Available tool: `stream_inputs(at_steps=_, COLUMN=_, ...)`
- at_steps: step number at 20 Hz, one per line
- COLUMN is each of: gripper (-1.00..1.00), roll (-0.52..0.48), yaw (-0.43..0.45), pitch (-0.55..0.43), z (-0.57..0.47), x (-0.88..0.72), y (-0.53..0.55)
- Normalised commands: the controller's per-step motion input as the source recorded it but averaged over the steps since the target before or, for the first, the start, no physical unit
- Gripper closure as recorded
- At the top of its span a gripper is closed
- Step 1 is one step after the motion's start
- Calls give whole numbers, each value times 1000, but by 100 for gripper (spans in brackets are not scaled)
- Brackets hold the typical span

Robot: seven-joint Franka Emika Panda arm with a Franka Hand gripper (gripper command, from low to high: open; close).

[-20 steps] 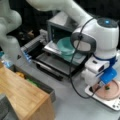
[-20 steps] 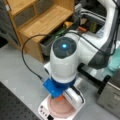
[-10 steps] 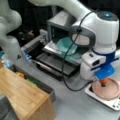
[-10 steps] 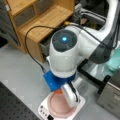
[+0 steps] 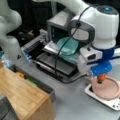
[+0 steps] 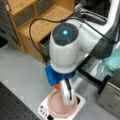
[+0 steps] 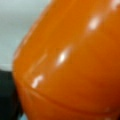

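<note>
My gripper [image 5: 101, 78] hangs just over a pink plate [image 5: 110, 88] that rests on a white scale [image 5: 98, 96] at a front view's lower right. It is shut on a glossy orange object [image 5: 101, 77] with a green tip below it. In a front view the orange object [image 6: 57, 86] peeks out under the blue wrist block, and a white finger [image 6: 67, 94] reaches down over the pink plate [image 6: 56, 105] on the scale [image 6: 43, 110]. The orange object [image 7: 72, 65] fills nearly the whole wrist view.
A teal bowl [image 5: 67, 45] sits at the mouth of a small grey oven [image 5: 56, 26] with its black door [image 5: 53, 63] folded down. A wooden cabinet [image 5: 22, 92] stands at the lower left, and wooden shelves [image 6: 37, 22] show at a front view's top left. A black cable [image 5: 58, 62] trails from the arm.
The arm has risen a little and drifted slightly left, lifting the orange object up off the pink plate. The plate and scale have stayed put.
</note>
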Motion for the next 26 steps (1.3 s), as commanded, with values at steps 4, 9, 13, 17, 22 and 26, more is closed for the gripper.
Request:
stream_inputs(at_steps=4, gripper=100, roll=40, yaw=-463, pitch=164, z=237, x=146, y=-71)
stream_inputs(at_steps=9, gripper=100, roll=66, yaw=-499, pitch=216, z=170, x=242, y=-99)
stream_inputs(at_steps=13, gripper=100, roll=96, yaw=-500, pitch=42, z=208, x=245, y=-94)
stream_inputs(at_steps=17, gripper=100, roll=30, yaw=-546, pitch=-150, z=218, x=207, y=-112)
stream_inputs(at_steps=22, gripper=100, roll=141, yaw=-404, pitch=-99, z=208, x=14, y=-98)
stream_inputs(at_steps=26, gripper=100, roll=265, yaw=-309, pitch=-90, z=79, x=-99, y=-108)
